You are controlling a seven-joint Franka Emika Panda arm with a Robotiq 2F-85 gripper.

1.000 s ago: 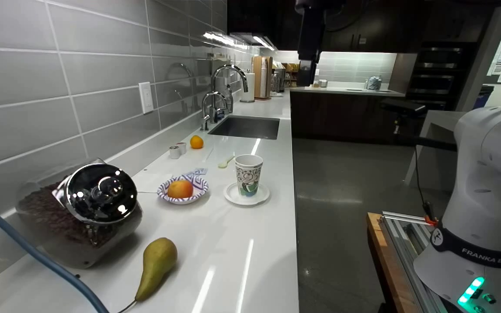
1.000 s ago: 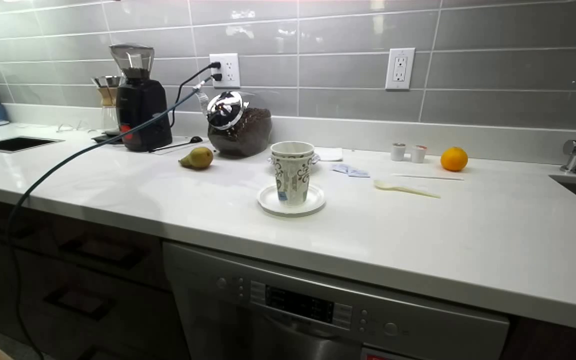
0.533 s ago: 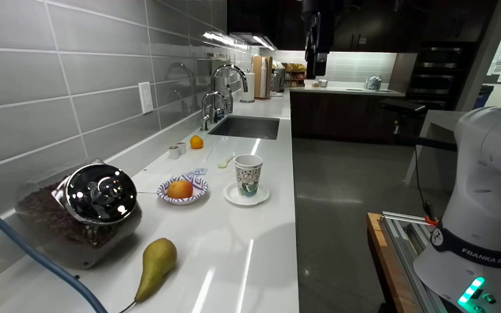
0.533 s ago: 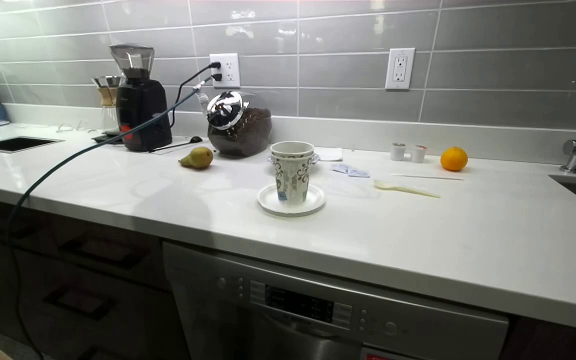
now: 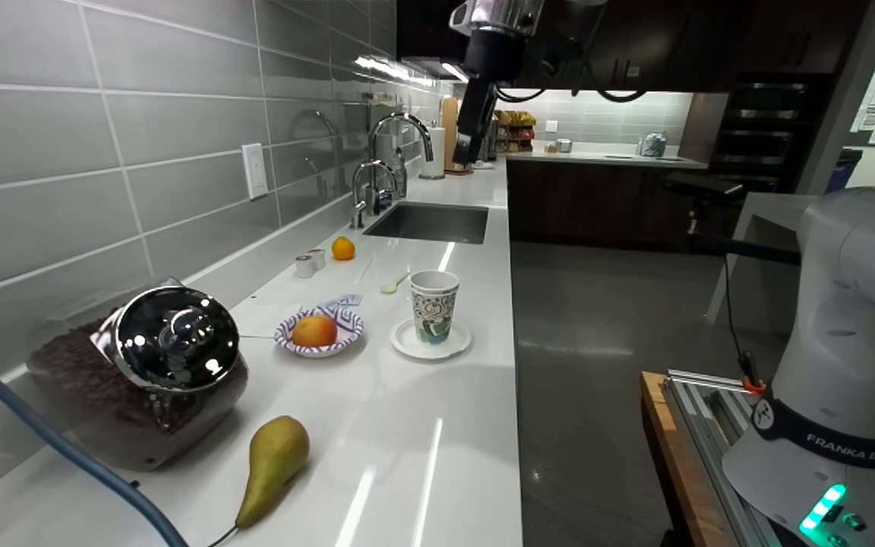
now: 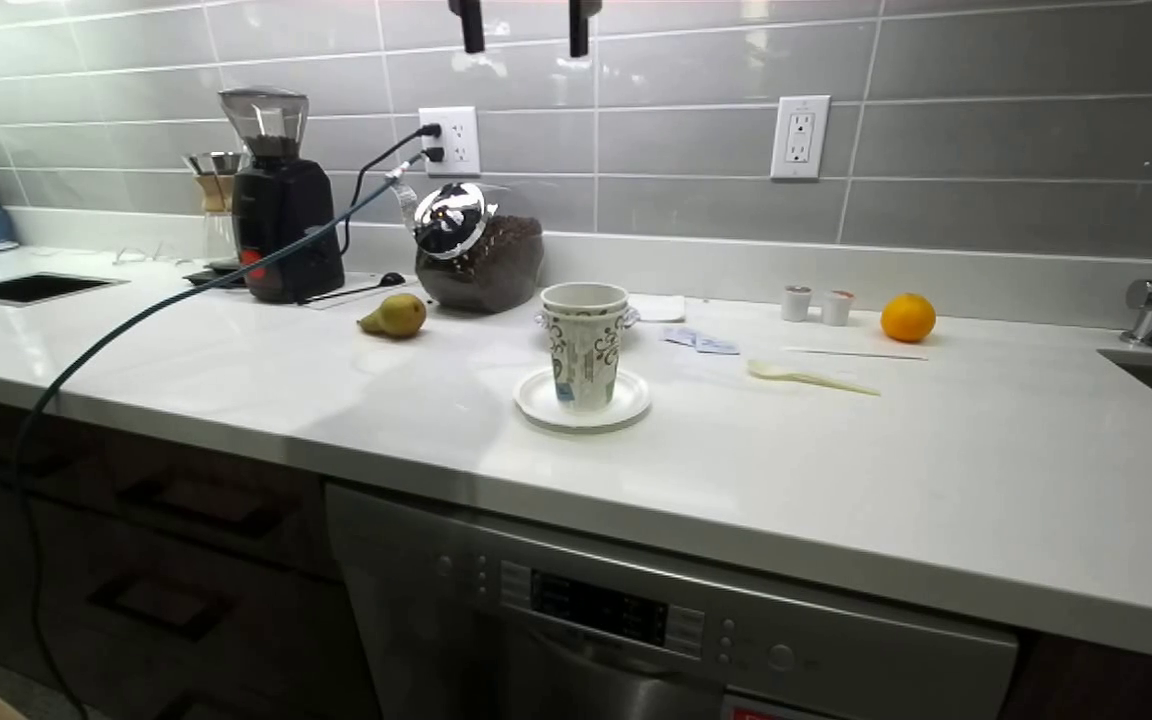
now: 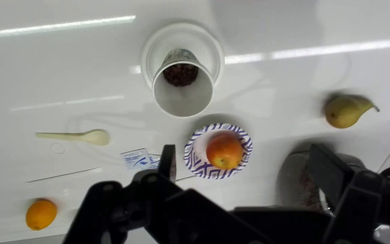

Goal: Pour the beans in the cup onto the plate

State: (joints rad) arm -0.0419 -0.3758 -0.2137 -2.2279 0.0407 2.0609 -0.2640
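One lidded jar (image 5: 137,380) at left from where I stand, dark contents. Next: pear (image 5: 276,460), lying on its side. Bowl (image 5: 350,327) holding one fruit (image 5: 314,331), red-orange. Packets (image 5: 346,301) just beyond; print too small to read. Cup (image 5: 434,305) upright on plate (image 5: 456,342); wrist view shows beans (image 7: 180,74) at cup's bottom. Gripper (image 5: 465,154) up high, well apart from cup, spread wide. Far right: base (image 5: 817,387), black band (image 5: 832,441) lettered "FRANKA", second word not fully legible; green light strip (image 5: 822,507) glows below.

The hand (image 6: 526,46) has swung toward the tiled wall (image 6: 696,130). Its fingertips (image 6: 474,40) now show atop an exterior view, and its shadow (image 6: 421,412) on the counter (image 6: 936,480) lies nearer the plate (image 6: 535,402).
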